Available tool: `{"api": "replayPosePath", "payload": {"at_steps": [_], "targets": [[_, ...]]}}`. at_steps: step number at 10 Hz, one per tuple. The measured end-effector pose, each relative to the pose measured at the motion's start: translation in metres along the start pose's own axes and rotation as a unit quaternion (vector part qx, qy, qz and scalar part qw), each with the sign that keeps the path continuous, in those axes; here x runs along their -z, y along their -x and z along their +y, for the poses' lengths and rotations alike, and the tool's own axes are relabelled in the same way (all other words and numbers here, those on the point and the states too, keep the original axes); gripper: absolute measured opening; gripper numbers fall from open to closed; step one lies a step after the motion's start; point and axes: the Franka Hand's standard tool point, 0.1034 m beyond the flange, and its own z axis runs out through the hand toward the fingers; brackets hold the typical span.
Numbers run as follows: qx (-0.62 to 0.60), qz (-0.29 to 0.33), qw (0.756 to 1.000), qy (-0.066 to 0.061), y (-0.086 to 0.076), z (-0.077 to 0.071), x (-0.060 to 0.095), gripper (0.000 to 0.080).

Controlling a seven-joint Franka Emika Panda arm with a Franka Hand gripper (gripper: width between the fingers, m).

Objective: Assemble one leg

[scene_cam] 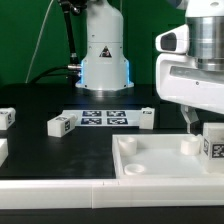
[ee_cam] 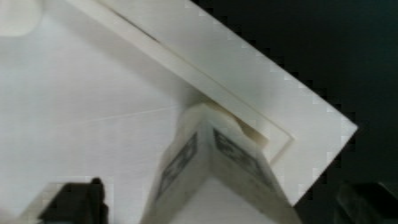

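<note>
The end effector stands fully open, holding nothing, directly above the leg. The leg stands upright in a corner of the white tray-like piece, between the fingers. Other legs lie on the black surface.

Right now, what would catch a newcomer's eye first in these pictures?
The big white arm's open gripper hangs over a tagged white leg standing in the near right corner of the square white tray, on the exterior view's right. Behind it, the marker board lies flat between two loose legs on the black table.
</note>
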Motion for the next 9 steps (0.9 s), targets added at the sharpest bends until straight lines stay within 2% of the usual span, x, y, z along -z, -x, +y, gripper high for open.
{"api": "replayPosePath", "payload": {"at_steps": [4, 7, 8, 9], "targets": [[0.184, 0.0, 0.983, 0.002, -0.005, 0.0021, 0.0007, 0.0649], [0.305, 0.002, 0.952, 0.005, -0.0065, 0.0036, 0.0001, 0.0649], [0.353, 0.002, 0.936, 0.005, -0.0072, 0.0041, 0.0002, 0.0649], [0.391, 0.002, 0.92, 0.005, -0.0077, 0.0044, 0.0002, 0.0535]]}}
